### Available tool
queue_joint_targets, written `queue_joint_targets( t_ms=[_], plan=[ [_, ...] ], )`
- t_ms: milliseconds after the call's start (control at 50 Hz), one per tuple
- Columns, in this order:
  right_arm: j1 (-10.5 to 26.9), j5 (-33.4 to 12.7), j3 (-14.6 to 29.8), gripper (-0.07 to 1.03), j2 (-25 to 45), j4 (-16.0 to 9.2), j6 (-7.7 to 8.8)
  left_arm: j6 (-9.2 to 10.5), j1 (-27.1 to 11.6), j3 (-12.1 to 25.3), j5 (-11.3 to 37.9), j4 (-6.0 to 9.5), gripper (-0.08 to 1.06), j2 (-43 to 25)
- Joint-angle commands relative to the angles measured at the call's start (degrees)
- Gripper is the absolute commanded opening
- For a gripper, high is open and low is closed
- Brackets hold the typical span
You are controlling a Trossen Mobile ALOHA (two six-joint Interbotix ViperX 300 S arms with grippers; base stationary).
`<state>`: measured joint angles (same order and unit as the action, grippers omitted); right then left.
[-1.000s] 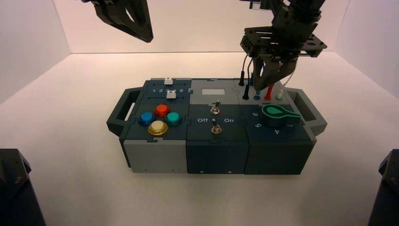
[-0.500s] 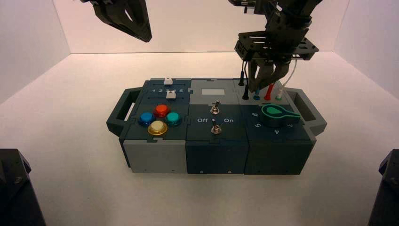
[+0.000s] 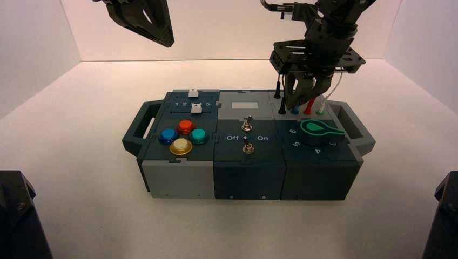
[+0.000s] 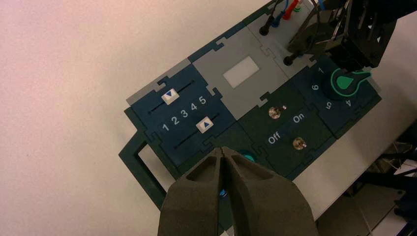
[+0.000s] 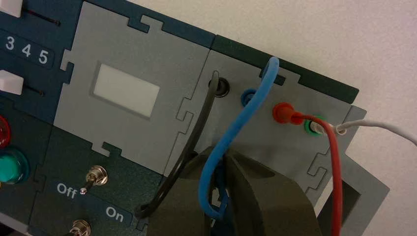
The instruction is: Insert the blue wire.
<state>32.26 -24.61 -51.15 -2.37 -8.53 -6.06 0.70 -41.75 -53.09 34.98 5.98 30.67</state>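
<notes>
The blue wire (image 5: 235, 125) runs from a plug at the back of the grey wire panel (image 5: 231, 64) in a loop down between my right gripper's fingers. My right gripper (image 5: 223, 160) is shut on the wire's free end, just in front of the back blue socket (image 5: 247, 97). In the high view the right gripper (image 3: 303, 102) hangs low over the row of sockets at the box's back right. The plug's tip is hidden by the fingers. My left gripper (image 4: 222, 150) is shut on nothing and is parked high over the box's left side (image 3: 162, 35).
A black wire (image 5: 189, 147) curves from its socket past the right gripper's left finger. A red plug (image 5: 283, 112) and a white wire in the green socket (image 5: 314, 127) sit just right of the blue socket. The green knob (image 3: 318, 131) and two toggle switches (image 3: 246, 125) lie in front.
My right gripper has shifted a little to the left over the sockets with the blue wire still held. The left arm has stayed in place.
</notes>
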Motion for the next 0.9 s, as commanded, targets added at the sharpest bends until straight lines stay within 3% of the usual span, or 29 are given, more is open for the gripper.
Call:
queue_joint_targets(
  t_ms=[20, 900],
  plan=[
    [1.05, -0.18, -0.18, -0.02, 0.62, -0.53, -0.62, -0.26, 0.18, 1.14, -0.53, -0.09, -0.03, 0.62],
    [2.46, -0.70, 0.26, 0.01, 4.13, -0.62, -0.44, -0.26, 0.09, 1.23, -0.53, -0.09, -0.03, 0.70]
  ],
)
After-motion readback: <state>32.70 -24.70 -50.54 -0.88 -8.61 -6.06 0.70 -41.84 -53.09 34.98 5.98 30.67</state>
